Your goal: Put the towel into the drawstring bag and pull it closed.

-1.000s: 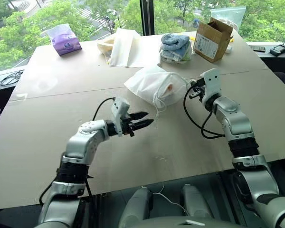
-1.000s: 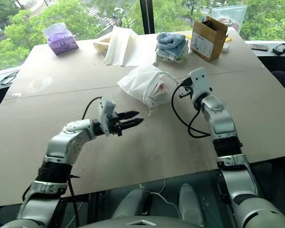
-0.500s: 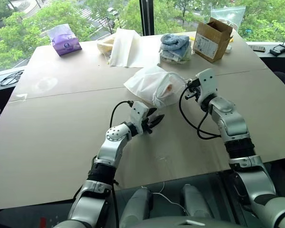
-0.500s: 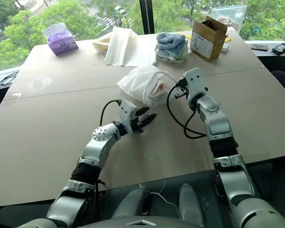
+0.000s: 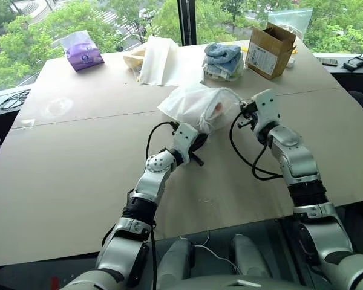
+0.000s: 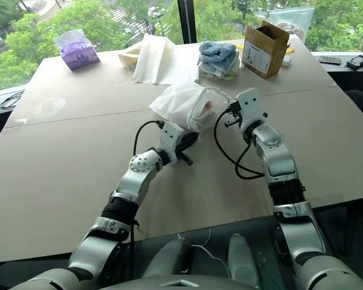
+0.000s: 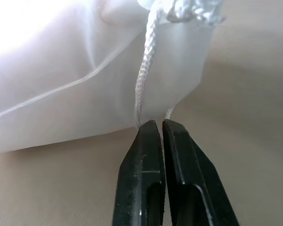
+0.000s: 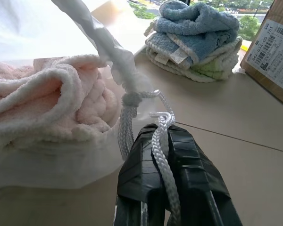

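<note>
Bag (image 5: 196, 104) lies near the middle of the tabletop (image 5: 72, 157), its mouth turned toward the near right, with the towel (image 8: 47, 101) bunched inside and showing pinkish cream at the opening. 2 cords hang from the mouth. Left gripper (image 7: 161, 123) sits at the near side of the mouth, its 2 fingers pressed together on a cord (image 7: 144, 75) that runs down from the gathered hem into the tips. Right gripper (image 8: 164, 131) sits just right of the mouth, its fingers clamped on the other cord (image 8: 162, 141), which is knotted at the hem and trails back over the fingers. Toward the far edge lie a folded white cloth (image 5: 157, 59), a stack of blue and white towels (image 5: 222, 60) and a cardboard box (image 5: 268, 49); a purple tissue pack (image 5: 80, 50) sits near the far left corner.
</note>
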